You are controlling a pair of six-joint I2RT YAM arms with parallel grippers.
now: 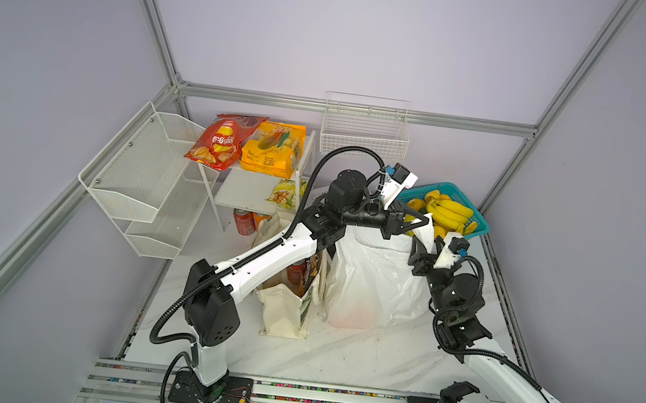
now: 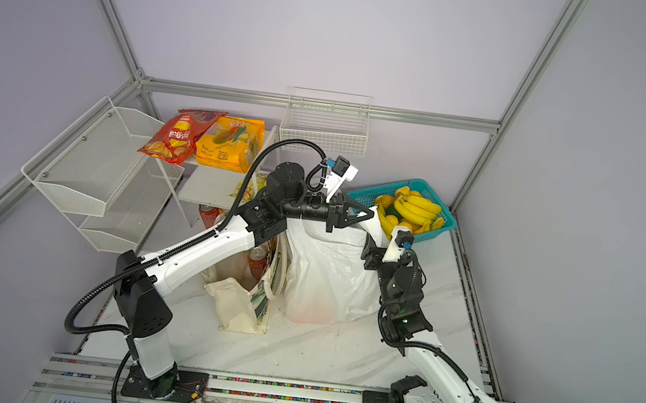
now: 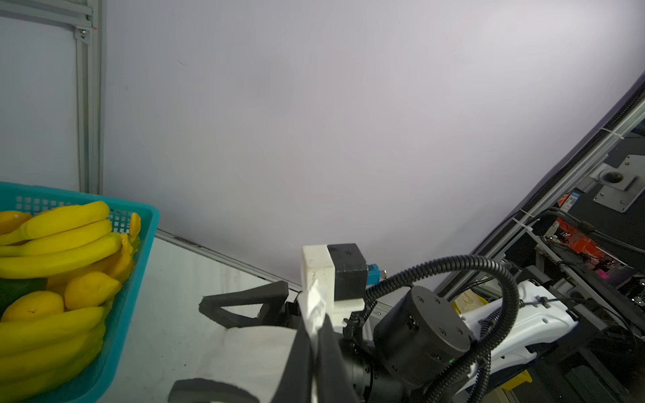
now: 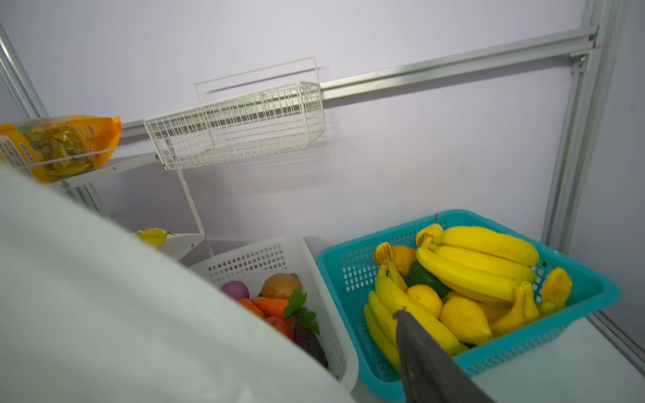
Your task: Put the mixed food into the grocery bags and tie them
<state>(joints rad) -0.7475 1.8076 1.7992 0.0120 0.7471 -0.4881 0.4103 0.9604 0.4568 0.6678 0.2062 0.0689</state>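
The white plastic carrier bag (image 1: 370,283) (image 2: 324,278) stands right of the cream canvas tote (image 1: 282,314) (image 2: 233,304). An orange shape (image 1: 353,315) shows faintly through the plastic. A reddish-brown can (image 1: 298,270) (image 2: 257,259) stands inside the tote. My left gripper (image 1: 423,222) (image 3: 314,349) reaches across above the bag, shut on a twisted handle of it. Just below it, my right gripper (image 1: 425,240) (image 3: 223,349) stands open with white plastic between its fingers. In the right wrist view one fingertip (image 4: 419,335) shows and plastic hides the other.
A teal basket (image 1: 475,213) (image 4: 576,307) of bananas and lemons sits at the back right, beside a white lattice basket (image 4: 279,258) of vegetables. Red (image 1: 221,142) and yellow-orange (image 1: 272,154) packets lie on the shelf, two cans (image 1: 244,222) under it. A mesh rack (image 1: 140,176) stands left.
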